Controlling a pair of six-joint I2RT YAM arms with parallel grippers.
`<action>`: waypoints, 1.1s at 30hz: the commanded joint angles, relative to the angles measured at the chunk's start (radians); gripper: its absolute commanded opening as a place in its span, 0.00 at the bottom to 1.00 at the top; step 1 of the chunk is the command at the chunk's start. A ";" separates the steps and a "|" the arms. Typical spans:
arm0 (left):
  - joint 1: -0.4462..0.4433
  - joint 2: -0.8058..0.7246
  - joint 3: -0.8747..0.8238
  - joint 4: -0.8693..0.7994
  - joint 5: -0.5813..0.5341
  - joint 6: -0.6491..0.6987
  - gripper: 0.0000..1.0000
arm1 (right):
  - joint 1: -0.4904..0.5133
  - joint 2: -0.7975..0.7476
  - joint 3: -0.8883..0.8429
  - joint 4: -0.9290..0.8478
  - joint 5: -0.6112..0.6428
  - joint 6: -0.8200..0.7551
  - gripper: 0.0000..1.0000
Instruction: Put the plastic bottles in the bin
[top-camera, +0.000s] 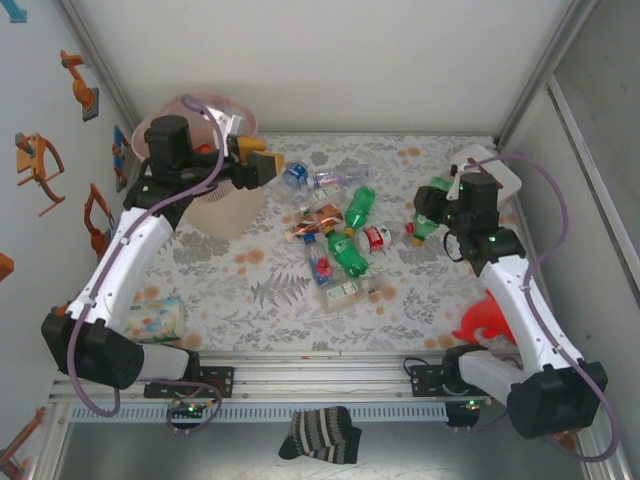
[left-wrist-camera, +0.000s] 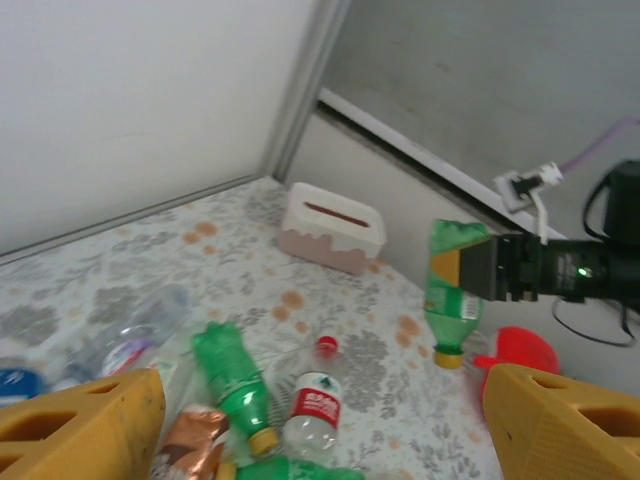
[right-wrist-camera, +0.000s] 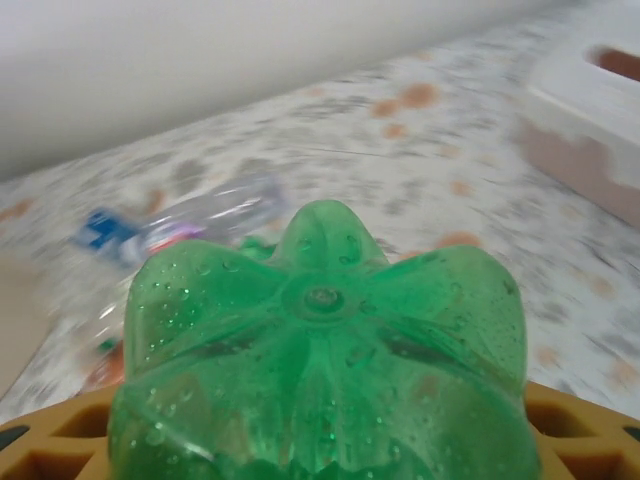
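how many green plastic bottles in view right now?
3. One green bottle in the right gripper; two lying on the floral table: far one, near one. More may be hidden.

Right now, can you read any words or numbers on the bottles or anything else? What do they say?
No text here can be read.
Red-and-white label on the clear plastic bottle with a red cap: printed, but too blurred.
Label on the green plastic bottle held in the right tool: too small.
Blue label on the clear crushed plastic bottle: too small.
White box with a slot: no writing seen.
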 joint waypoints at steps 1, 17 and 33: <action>-0.043 0.020 -0.038 0.123 0.088 0.022 0.84 | 0.000 -0.007 0.064 0.078 -0.374 -0.251 0.42; -0.269 0.094 -0.070 0.355 0.237 0.049 0.92 | 0.188 0.100 0.319 0.276 -0.830 -0.203 0.36; -0.377 0.178 0.038 0.396 0.387 0.007 0.78 | 0.361 0.160 0.355 0.419 -0.781 -0.117 0.35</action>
